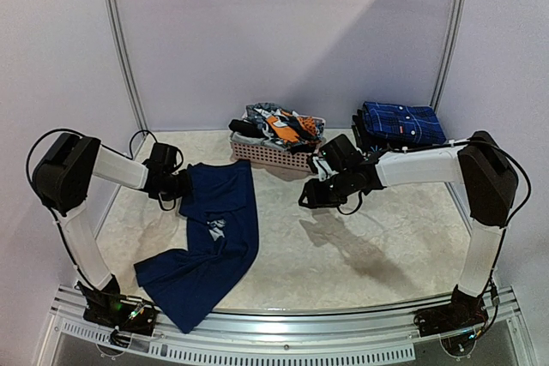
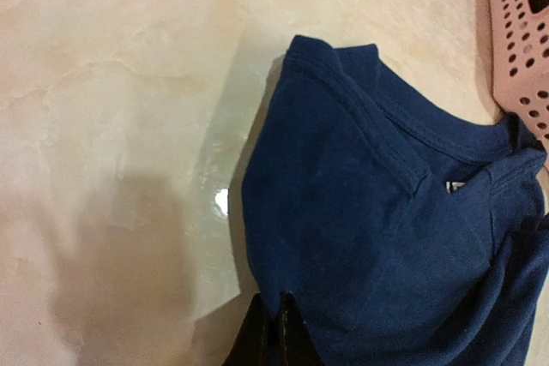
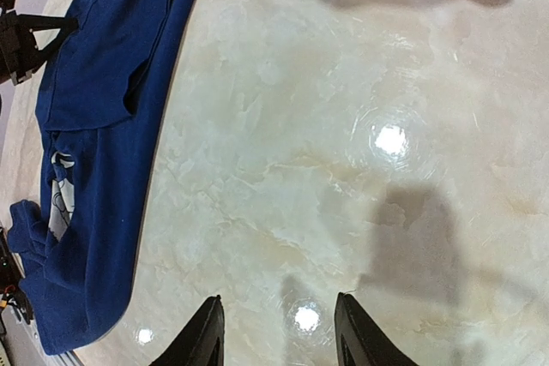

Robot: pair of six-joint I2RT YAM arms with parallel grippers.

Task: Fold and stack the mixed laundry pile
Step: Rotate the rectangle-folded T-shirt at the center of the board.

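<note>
Pale marbled tabletop (image 1: 369, 246) fills the space between plain lilac walls (image 1: 283, 32), and we start at the left gripper (image 2: 279, 325). Its jaws are pressed together on a fold at the edge of the navy T-shirt (image 2: 369, 212), pinching the cloth. From that pinch, in the left wrist view, the shirt spreads away and to the right. Its ribbed collar and a small neck label lie beyond the jaws, and bare table lies to their left. A corner of the pink basket (image 2: 519, 49) shows past the collar, just beside the cloth.

From above we see the shirt run from the left gripper (image 1: 182, 184) towards the near edge of the table in a long rumpled band. A pale print (image 1: 216, 229) shows partway down it, and the hem splays out near the left arm's base.

We find the right gripper (image 3: 276, 315) with its jaws parted and nothing between them but bare marble below. It hovers above the table, well apart from the shirt (image 3: 111, 83), which lies off to its left in the wrist view.

Beyond the right gripper (image 1: 307, 199) stands the basket (image 1: 274, 156), holding a heap of garments (image 1: 279, 124) in orange, black and white. Farther right, behind that arm, a folded blue plaid garment (image 1: 401, 122) lies on something dark.
</note>
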